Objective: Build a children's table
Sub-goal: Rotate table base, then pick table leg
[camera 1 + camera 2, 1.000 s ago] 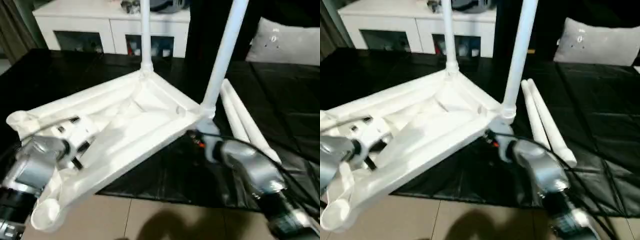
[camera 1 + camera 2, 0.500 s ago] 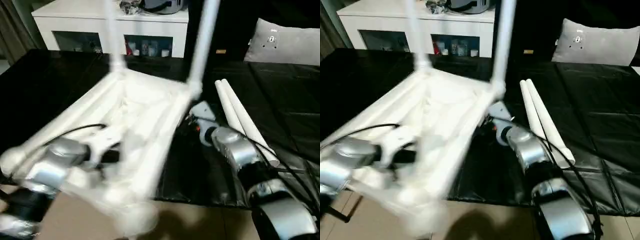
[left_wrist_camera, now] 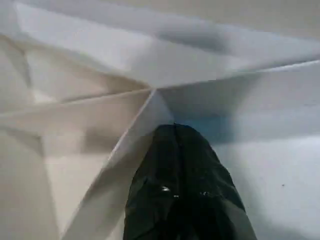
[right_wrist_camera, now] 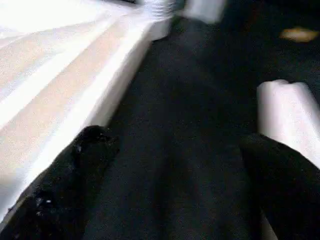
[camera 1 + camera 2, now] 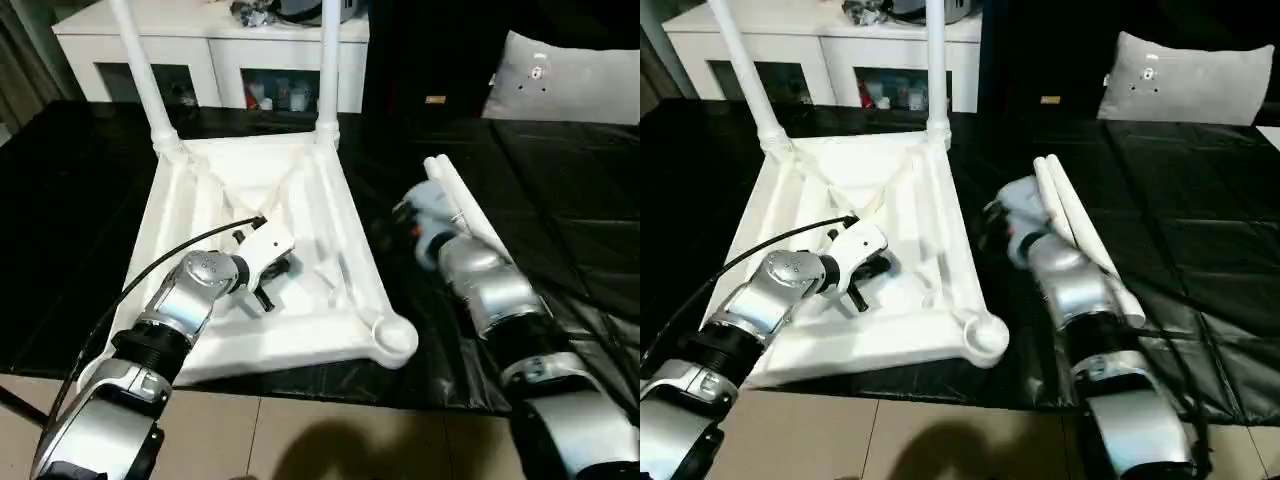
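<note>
The tabletop lies underside up on the left; two loose legs lie right of it, long axes running near to far; the right gripper, jaws wide and empty, is nearer them; the left gripper, closed, rests inside the ribs.
</note>
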Motion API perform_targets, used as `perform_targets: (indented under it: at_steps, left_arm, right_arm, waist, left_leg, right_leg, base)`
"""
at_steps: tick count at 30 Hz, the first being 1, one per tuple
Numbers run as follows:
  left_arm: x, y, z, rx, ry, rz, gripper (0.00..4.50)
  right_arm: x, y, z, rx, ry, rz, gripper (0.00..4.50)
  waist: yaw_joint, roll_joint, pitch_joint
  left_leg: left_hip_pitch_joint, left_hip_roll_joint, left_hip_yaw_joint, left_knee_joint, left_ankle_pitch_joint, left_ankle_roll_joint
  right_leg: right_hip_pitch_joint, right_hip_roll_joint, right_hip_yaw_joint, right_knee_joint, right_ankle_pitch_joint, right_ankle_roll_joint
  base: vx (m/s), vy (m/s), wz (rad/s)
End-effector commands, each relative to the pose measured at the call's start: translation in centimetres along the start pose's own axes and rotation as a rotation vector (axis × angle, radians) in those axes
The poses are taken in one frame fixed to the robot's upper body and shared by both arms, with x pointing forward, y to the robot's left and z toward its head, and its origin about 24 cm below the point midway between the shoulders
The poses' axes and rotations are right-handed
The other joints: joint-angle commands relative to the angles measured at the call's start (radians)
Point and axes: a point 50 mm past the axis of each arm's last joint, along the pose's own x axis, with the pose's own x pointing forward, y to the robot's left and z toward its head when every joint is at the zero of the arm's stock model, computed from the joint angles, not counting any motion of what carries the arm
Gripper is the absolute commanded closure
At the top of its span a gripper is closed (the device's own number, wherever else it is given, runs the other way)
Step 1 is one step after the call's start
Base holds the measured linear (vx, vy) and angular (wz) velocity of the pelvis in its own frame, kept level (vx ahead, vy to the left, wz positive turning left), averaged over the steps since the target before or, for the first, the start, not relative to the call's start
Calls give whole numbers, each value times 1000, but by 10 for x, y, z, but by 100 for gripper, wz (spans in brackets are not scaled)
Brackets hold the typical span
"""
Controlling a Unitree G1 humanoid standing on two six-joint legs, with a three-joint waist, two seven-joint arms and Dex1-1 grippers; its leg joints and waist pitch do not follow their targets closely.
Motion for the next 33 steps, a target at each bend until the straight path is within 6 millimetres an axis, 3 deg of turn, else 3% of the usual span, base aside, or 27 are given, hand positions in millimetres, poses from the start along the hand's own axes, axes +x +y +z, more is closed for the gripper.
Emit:
perform_targets:
  at_steps: [1, 2, 5, 6, 7, 8, 12, 14, 17, 21, 28, 29, 33]
  left_arm:
    - [-1, 11, 5, -21, -41, 85, 428]
    - [-1, 7, 11, -51, -101, 60, 417]
    - [-2, 2, 16, -40, -149, 18, 397]
    - [-9, -5, 21, -26, -197, -46, 384]
    - [-9, -5, 21, -26, -197, -46, 384]
    - [-15, -10, 24, -26, -229, -92, 372]
    - [-32, -19, 30, -17, -257, -204, 340]
    - [-37, -21, 31, -12, -259, -234, 329]
    - [-45, -23, 35, 5, -267, -264, 302]
    - [-52, -25, 42, -1, -280, -292, 264]
    - [-59, -34, 45, -2, -259, -358, 213]
    - [-59, -35, 45, -4, -258, -362, 186]
    - [-61, -36, 47, -6, -254, -368, 161]
  right_arm:
    - [-3, -11, 5, 39, 6, -62, 0]
    - [-7, -18, 8, 59, 31, -76, 0]
    - [-13, -24, 8, 71, 110, -89, 0]
    - [-23, -31, 2, 48, 223, -82, 0]
    - [-23, -31, 2, 48, 223, -82, 0]
    - [-29, -34, -2, 45, 276, -86, 0]
    - [-38, -41, -9, 95, 361, -100, 0]
    - [-41, -41, -12, 110, 397, -90, 0]
    - [-46, -38, -17, 128, 461, -60, 0]
    - [-50, -35, -21, 148, 510, -48, 0]
    - [-54, -36, -32, 178, 568, -54, 0]
    - [-55, -35, -34, 197, 578, -42, 18]
    - [-57, -30, -39, 205, 604, -9, 41]
  waist:
    - [6, 0, -75]
    - [6, -7, -75]
    - [13, -4, -75]
    - [14, -7, -73]
    - [19, -6, -75]
    - [17, -5, -73]
    - [23, -5, -74]
    - [20, -6, -68]
    - [18, -8, -63]
    - [20, -10, -65]
    - [18, -8, -68]
    - [17, -8, -68]
    - [19, -8, -68]
  left_leg:
    - [-6, 26, -3, -64, -75, 44]
    - [-7, 25, -1, -64, -70, 50]
    - [-7, 27, -2, -63, -62, 61]
    - [-5, 32, -5, -66, -57, 59]
    - [-7, 37, -7, -67, -49, 61]
    - [-3, 37, -3, -66, -57, 58]
    - [-5, 36, -1, -67, -58, 41]
    - [-2, 32, 2, -67, -88, 36]
    - [-2, 30, 2, -71, -112, 26]
    - [-1, 29, 2, -71, -100, 18]
    - [-4, 28, 0, -69, -68, 16]
    - [-4, 26, 2, -68, -71, 16]
    - [-4, 27, 1, -68, -74, 17]
  right_leg:
    - [77, -64, 66, -66, -218, -126]
    - [79, -65, 66, -66, -218, -127]
    - [76, -66, 66, -67, -226, -125]
    - [80, -67, 67, -63, -222, -130]
    - [82, -71, 68, -59, -208, -133]
    - [73, -69, 69, -62, -212, -137]
    - [77, -73, 71, -59, -225, -137]
    - [70, -68, 69, -70, -273, -125]
    - [71, -66, 68, -77, -329, -96]
    - [69, -64, 67, -80, -352, -70]
    - [72, -63, 68, -71, -294, -82]
    - [71, -61, 67, -73, -296, -80]
    - [73, -62, 67, -76, -308, -75]
  base:
    - [0, 0, 0]
    - [0, 0, 0]
    - [0, 0, 0]
    - [0, 0, 0]
    - [0, 0, 0]
    - [0, 0, 0]
    - [0, 0, 0]
    - [0, 0, 0]
    - [0, 0, 0]
    - [0, 0, 0]
    - [0, 0, 0]
    - [0, 0, 0]
    - [0, 0, 0]
